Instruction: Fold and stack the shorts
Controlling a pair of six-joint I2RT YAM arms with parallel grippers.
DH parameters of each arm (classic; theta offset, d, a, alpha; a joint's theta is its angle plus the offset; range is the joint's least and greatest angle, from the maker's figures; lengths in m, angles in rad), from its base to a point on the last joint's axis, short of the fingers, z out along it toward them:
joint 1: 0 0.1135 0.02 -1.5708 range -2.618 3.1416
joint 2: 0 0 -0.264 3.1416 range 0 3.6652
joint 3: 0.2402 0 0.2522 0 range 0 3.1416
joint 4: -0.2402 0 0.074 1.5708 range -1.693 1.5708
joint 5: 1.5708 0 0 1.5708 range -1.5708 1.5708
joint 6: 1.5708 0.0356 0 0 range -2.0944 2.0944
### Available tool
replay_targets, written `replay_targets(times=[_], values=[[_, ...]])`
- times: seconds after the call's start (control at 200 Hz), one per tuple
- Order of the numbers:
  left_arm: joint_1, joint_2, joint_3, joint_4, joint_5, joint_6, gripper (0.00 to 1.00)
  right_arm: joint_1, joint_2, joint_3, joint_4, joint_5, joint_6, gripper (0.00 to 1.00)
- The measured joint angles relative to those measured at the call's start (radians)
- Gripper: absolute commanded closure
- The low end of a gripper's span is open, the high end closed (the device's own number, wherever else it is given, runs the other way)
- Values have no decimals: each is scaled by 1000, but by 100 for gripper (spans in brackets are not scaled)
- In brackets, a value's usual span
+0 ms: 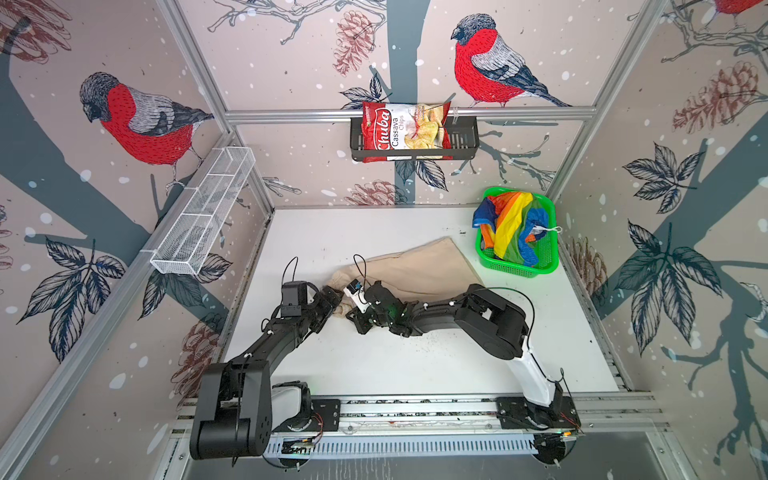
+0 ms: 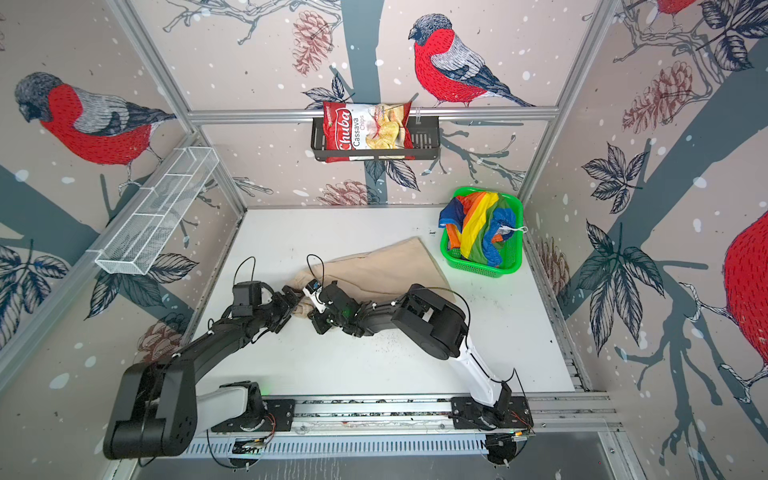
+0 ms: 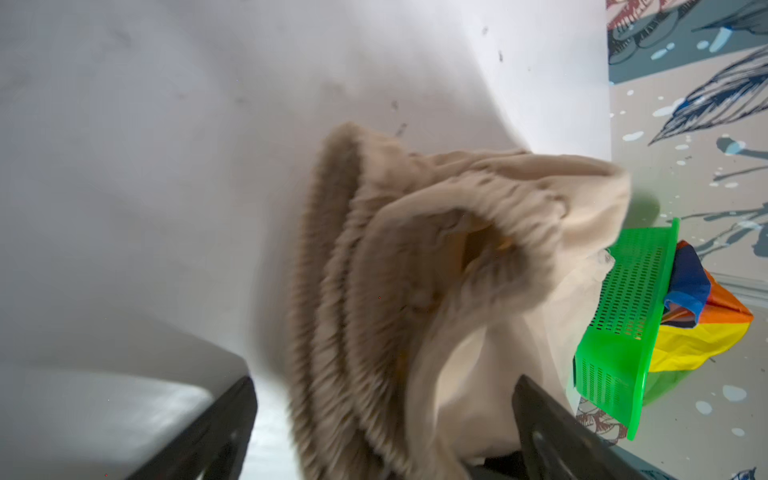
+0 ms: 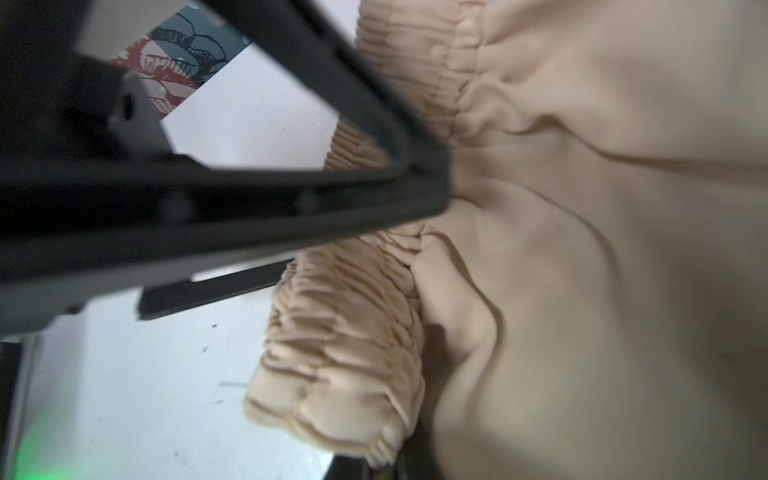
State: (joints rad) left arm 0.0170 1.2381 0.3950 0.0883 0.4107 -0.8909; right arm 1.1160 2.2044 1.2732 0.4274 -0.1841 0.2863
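Bag [image 1: 405,131]: "Chuba Cassava Chips", finer print illegible

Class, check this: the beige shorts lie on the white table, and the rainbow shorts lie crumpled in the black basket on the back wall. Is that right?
Not quite. The rainbow shorts lie crumpled in the green basket, as both top views show; the black basket holds a chips bag. The beige shorts do lie on the white table.
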Motion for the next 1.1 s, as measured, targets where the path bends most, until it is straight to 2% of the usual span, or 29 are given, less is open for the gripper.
replay_targets(times=[0.1,0.155,0.215,0.3,0.35,0.53,0.615,0.665,0.69,0.76,0.805,0.88,1.101], values=[[-16,39,8,41,-4,-4,21,-3,-9,-10,13,-21,1,95],[-19,50,9,52,-10,-16,37,-3,-13,-12,13,-28,4,94],[-20,58,9,52,-24,-22,66,0,-16,-16,16,-31,6,89],[-21,58,23,37,-31,-26,89,8,-21,-19,17,-32,20,79],[-21,58,44,16,-36,-24,100,12,-27,-25,21,-31,30,68],[-21,58,189,-121,-83,32,100,8,-152,-121,24,-35,46,40],[-21,59,273,-204,-124,83,100,-21,-295,-222,22,-34,56,36],[-21,63,320,-248,-130,115,100,-51,-377,-272,24,-15,56,42],[-21,66,338,-264,-134,126,100,-64,-405,-289,27,-3,58,50],[-21,78,393,-329,-152,167,100,-109,-440,-316,25,31,63,83],[-21,83,423,-369,-152,189,100,-136,-436,-325,8,48,84,93],[-20,85,467,-424,-152,219,100,-159,-402,-323,-41,69,107,99],[-20,92,605,-575,-151,298,100,-147,-194,-159,-185,97,127,100]])
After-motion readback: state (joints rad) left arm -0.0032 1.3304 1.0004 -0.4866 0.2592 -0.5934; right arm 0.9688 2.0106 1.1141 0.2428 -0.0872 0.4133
